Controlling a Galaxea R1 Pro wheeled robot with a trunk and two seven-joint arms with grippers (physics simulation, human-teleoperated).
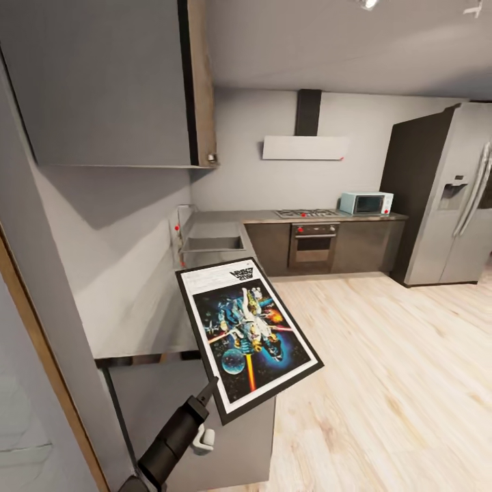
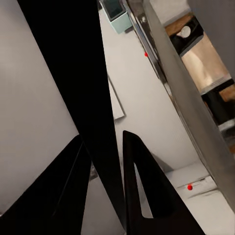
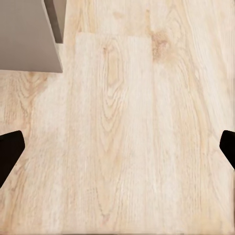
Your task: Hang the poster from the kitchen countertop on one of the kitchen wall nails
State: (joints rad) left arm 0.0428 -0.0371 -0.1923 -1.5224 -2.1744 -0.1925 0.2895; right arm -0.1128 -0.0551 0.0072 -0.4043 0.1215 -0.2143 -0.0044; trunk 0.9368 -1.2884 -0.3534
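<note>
pale wood floor [image 3: 127, 147] is seen between the spread fingers of the right gripper [image 3: 117, 147]. the poster [image 1: 246, 335] is clamped edge-on between the left gripper [image 1: 208, 395] fingers, lifted off the kitchen countertop [image 1: 171, 301]. carrying is judged under way; next, a wall nail must be found.

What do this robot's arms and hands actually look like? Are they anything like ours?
Not much. In the head view the left arm is a smooth black tube with a pale grey fitting near the wrist. The left hand ends in two flat, tapering black fingers, one with a triangular cut-out. The right hand's fingertips are plain black too.
</note>
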